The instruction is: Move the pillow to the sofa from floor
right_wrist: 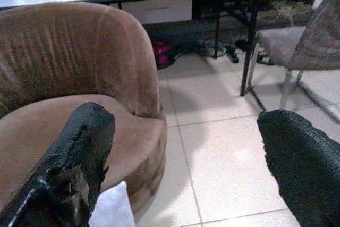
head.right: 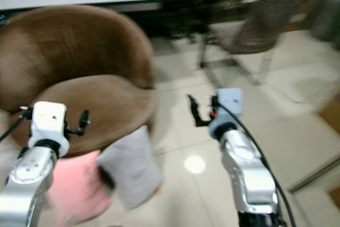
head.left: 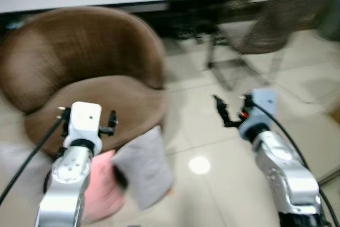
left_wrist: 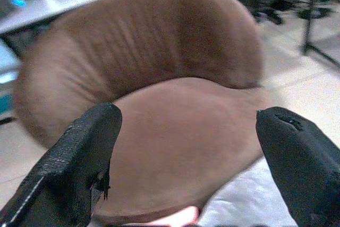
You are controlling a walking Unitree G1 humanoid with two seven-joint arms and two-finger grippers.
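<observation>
Both grippers, left [head.left: 87,122] and right [head.left: 232,111], hang spread apart, empty; the pillow [head.left: 143,166] leans against the sofa [head.left: 79,62] front edge on the floor, ungrasped.

Head cameras look down at the brown sofa [head.left: 90,73] at eleven o'clock; both wrist cameras face it closer.

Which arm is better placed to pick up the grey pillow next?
Probably left. The left end effector is open, just left of the grey pillow by the brown sofa. The right end effector hangs over bare floor, farther off.
</observation>
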